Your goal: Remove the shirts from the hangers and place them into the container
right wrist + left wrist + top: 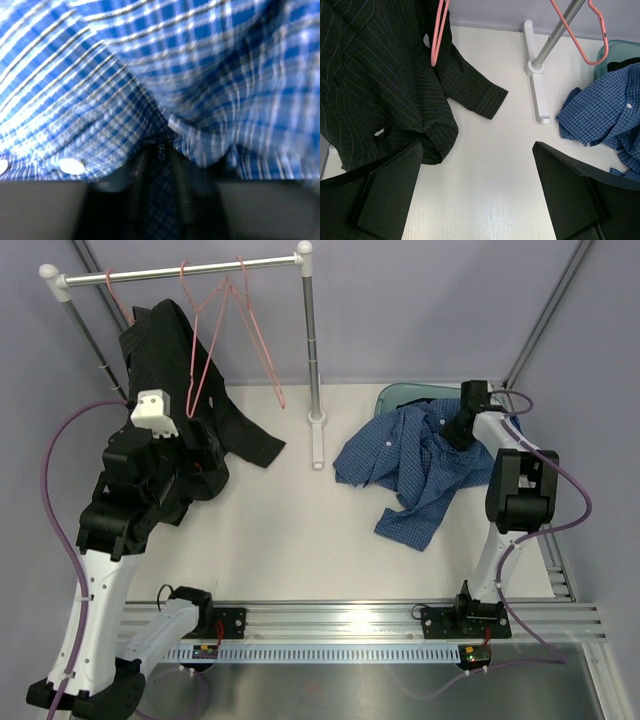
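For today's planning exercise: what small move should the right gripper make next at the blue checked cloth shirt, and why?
Probably open wide and lift clear: the right gripper is pressed into the blue checked cloth shirt, which already lies over the translucent teal plastic tub.

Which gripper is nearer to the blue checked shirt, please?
Right. The right gripper is buried in the blue checked shirt; the left gripper hangs across the table, beside the dark shirt.

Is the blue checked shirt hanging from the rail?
No, the blue checked shirt lies crumpled on the table, partly over the teal container, away from the rail.
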Tool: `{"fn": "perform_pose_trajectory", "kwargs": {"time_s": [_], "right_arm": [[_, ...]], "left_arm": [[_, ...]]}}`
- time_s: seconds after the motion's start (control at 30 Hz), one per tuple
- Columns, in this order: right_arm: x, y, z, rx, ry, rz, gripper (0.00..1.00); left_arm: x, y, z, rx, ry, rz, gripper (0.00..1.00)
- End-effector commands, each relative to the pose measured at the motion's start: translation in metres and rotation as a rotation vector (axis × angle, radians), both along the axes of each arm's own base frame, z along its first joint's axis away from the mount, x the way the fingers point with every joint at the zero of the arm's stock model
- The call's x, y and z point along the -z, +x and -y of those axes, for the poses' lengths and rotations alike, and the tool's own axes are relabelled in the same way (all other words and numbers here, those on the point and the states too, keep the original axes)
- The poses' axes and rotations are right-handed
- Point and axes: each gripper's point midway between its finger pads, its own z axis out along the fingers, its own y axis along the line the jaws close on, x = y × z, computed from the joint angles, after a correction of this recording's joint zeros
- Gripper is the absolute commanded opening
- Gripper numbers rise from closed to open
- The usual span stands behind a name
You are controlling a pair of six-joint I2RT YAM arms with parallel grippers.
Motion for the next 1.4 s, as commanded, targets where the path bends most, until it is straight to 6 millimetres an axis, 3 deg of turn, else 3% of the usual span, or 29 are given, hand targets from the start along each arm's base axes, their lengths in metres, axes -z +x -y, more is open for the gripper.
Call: {"fn": "perform_pose_trajectory", "kwargs": {"time_s": [0.0, 0.07, 0.1, 0.13, 0.2, 0.3, 0.37, 0.4, 0.43, 0.47, 0.63, 0.87, 1.0, 1.2, 1.33, 1.37], "right_arm": [[-0.088, 0.002, 0.014, -0.034, -0.123, 0.139, 0.40], [-0.115, 0.002, 0.017, -0.047, -0.158, 0.196, 0.53], [-0.138, -0.002, 0.016, -0.067, -0.179, 0.242, 0.68], [-0.147, -0.003, 0.013, -0.079, -0.189, 0.265, 0.75], [-0.170, -0.011, 0.001, -0.122, -0.215, 0.312, 0.83], [-0.181, -0.026, -0.041, -0.215, -0.253, 0.337, 0.93], [-0.170, -0.038, -0.059, -0.241, -0.251, 0.314, 0.98], [-0.171, -0.045, -0.077, -0.253, -0.214, 0.328, 0.98], [-0.154, -0.054, -0.085, -0.263, -0.197, 0.301, 0.98], [-0.153, -0.062, -0.101, -0.267, -0.172, 0.311, 0.98], [-0.100, -0.091, -0.131, -0.293, -0.140, 0.234, 0.98], [-0.054, -0.099, -0.175, -0.340, -0.099, 0.182, 0.98], [-0.030, -0.090, -0.184, -0.314, -0.079, 0.158, 0.97], [0.009, -0.082, -0.174, -0.234, -0.138, 0.085, 0.93], [0.025, -0.082, -0.167, -0.212, -0.175, 0.065, 0.77], [0.026, -0.082, -0.167, -0.216, -0.181, 0.064, 0.67]], "left_arm": [[-0.016, 0.002, 0.004, 0.017, -0.027, 0.053, 0.99], [-0.017, 0.003, 0.004, 0.019, -0.028, 0.056, 0.99], [-0.018, 0.003, 0.005, 0.021, -0.029, 0.058, 0.99], [-0.018, 0.004, 0.006, 0.023, -0.029, 0.056, 0.99], [-0.020, 0.005, 0.006, 0.023, -0.030, 0.059, 0.99], [-0.020, 0.007, 0.007, 0.025, -0.034, 0.059, 0.99], [-0.021, 0.007, 0.008, 0.026, -0.040, 0.058, 0.99], [-0.021, 0.007, 0.009, 0.030, -0.044, 0.057, 0.99], [-0.021, 0.007, 0.009, 0.031, -0.047, 0.058, 0.99], [-0.021, 0.007, 0.009, 0.031, -0.050, 0.057, 0.99], [-0.019, 0.007, 0.011, 0.036, -0.053, 0.050, 0.99], [-0.015, 0.008, 0.012, 0.041, -0.056, 0.041, 0.99], [-0.013, 0.007, 0.012, 0.042, -0.056, 0.035, 0.99], [-0.008, 0.002, 0.008, 0.030, -0.040, 0.025, 0.99], [-0.006, 0.001, 0.007, 0.028, -0.037, 0.021, 0.99], [-0.006, 0.001, 0.007, 0.029, -0.037, 0.021, 0.99]]}}
